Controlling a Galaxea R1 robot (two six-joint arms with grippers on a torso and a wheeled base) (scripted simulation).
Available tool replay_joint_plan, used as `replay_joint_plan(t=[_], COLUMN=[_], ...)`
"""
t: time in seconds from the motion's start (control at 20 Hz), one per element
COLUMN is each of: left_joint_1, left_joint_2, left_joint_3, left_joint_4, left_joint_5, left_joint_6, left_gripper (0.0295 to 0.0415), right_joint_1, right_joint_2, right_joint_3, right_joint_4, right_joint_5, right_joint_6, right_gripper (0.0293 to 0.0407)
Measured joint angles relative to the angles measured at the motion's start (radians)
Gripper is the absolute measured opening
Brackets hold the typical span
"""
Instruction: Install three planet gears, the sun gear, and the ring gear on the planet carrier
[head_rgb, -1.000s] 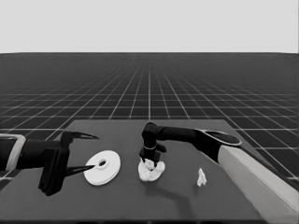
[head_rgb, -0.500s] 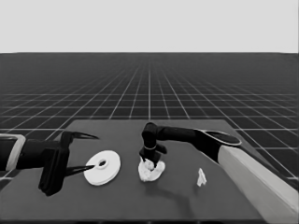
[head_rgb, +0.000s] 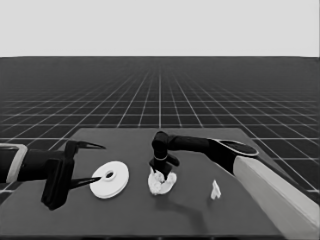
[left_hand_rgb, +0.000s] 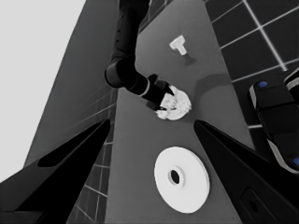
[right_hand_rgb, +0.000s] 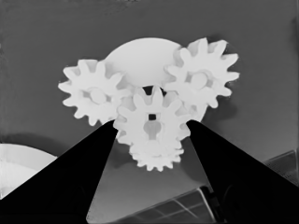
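**Fourth gear going in at the middle of the cluster**

At the counter's (head_rgb: 250, 210) nine o'clock end the left gripper (head_rgb: 92, 162) waits, its fingers spread wide with nothing between them. The larger round part (head_rgb: 110, 179) lies flat just under the lower fingertip, not held. It looks thick, stiff and smooth, so its outer rim seems the sensible place to take it.

At the centre the right gripper (head_rgb: 162, 172) points straight down on the smaller round part (right_hand_rgb: 140, 58). Three small gears (right_hand_rgb: 91, 95) sit on that part, and a fourth gear (right_hand_rgb: 152, 123) stands in the middle among them. The fingers (right_hand_rgb: 70, 182) flank this middle gear on both sides, part-way open; I cannot tell whether they grip it or merely stand beside it. These gears look light and hard, with fine teeth that must mesh, so a pinch across the toothed edge fits best.

At three o'clock a thin white piece (head_rgb: 215, 189) lies well apart. Bare counter surrounds the cluster, giving room to lift away.
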Motion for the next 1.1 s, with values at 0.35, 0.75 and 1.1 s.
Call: replay_joint_plan(t=[0.35,0.75,1.1], left_joint_1=[0.0,0.0,0.0], left_joint_2=[0.0,0.0,0.0], left_joint_3=[0.0,0.0,0.0], left_joint_4=[0.0,0.0,0.0], left_joint_5=[0.0,0.0,0.0], left_joint_6=[0.0,0.0,0.0], left_gripper=[0.0385,0.0385,0.0385], right_joint_1=[0.0,0.0,0.0], right_joint_2=[0.0,0.0,0.0], right_joint_3=[0.0,0.0,0.0], right_joint_4=[0.0,0.0,0.0], right_joint_5=[0.0,0.0,0.0], right_joint_6=[0.073,0.157,0.23], right_gripper=[0.0312,0.0312,0.0312])
